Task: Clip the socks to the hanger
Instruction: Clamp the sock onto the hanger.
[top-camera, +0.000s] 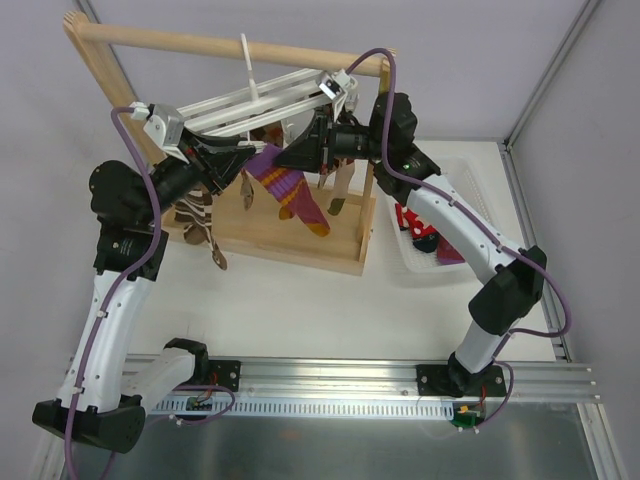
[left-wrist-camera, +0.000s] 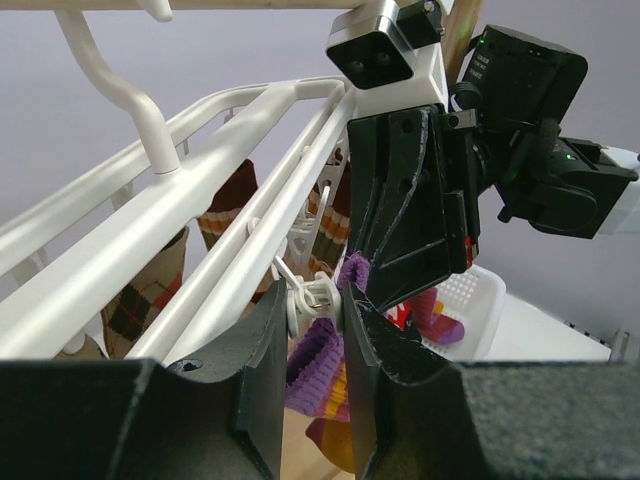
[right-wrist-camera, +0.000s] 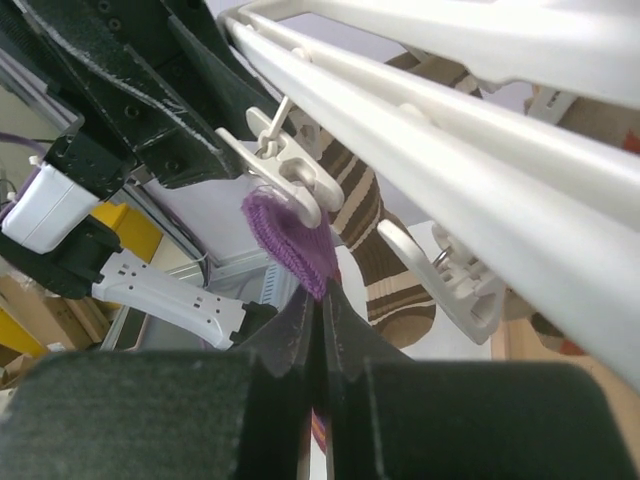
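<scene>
The white hanger (top-camera: 255, 100) hangs by its hook from the wooden rack's top bar. My right gripper (top-camera: 285, 158) is shut on the cuff of a purple sock with orange bands (top-camera: 290, 190) and holds it up under the hanger rails. In the right wrist view the cuff (right-wrist-camera: 290, 240) touches a white clip (right-wrist-camera: 290, 172) above my right gripper (right-wrist-camera: 320, 295). My left gripper (left-wrist-camera: 315, 305) is closed on that clip (left-wrist-camera: 318, 296), one finger on each side, with the purple sock (left-wrist-camera: 320, 365) just below. Brown patterned socks (top-camera: 200, 222) hang clipped at the left.
The wooden rack (top-camera: 220, 45) stands on a wooden base (top-camera: 300, 245) at the back. A white basket (top-camera: 455, 175) at the right holds a red sock (top-camera: 412, 218) and another purple one. Both arms meet close together under the hanger.
</scene>
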